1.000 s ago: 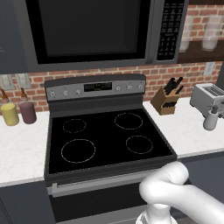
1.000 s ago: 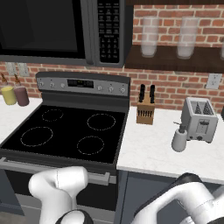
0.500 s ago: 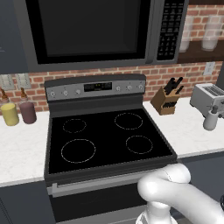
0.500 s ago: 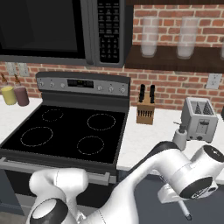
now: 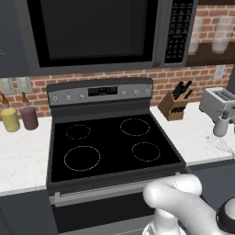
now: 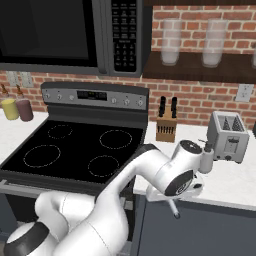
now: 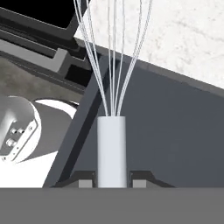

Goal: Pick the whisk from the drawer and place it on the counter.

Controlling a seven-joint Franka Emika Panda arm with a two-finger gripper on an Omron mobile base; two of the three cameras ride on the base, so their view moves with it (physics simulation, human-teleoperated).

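In the hand view the whisk [image 7: 112, 144] stands straight up from between my fingertips: a pale handle, with thin silver wires fanning out above it. My gripper [image 7: 113, 183] is shut on the handle. Seen from the right base, my hand [image 6: 179, 184] hangs at the front edge of the white counter [image 6: 235, 182]. A slim pale stick, the whisk [image 6: 174, 210], pokes down and right from it, in front of the dark grey-blue drawer front [image 6: 215, 230]. I cannot tell whether the drawer is open.
Behind my hand on the counter are a small grey shaker [image 6: 206, 161], a toaster [image 6: 227, 136] and a knife block [image 6: 166, 127]. The black stovetop [image 5: 110, 147] lies to the left, under the microwave [image 5: 101, 32]. Two bottles [image 5: 19, 118] sit far left.
The arm has swung up from low at the right. The hand came first to the far right, then leftward to the counter's front edge, still holding the whisk.
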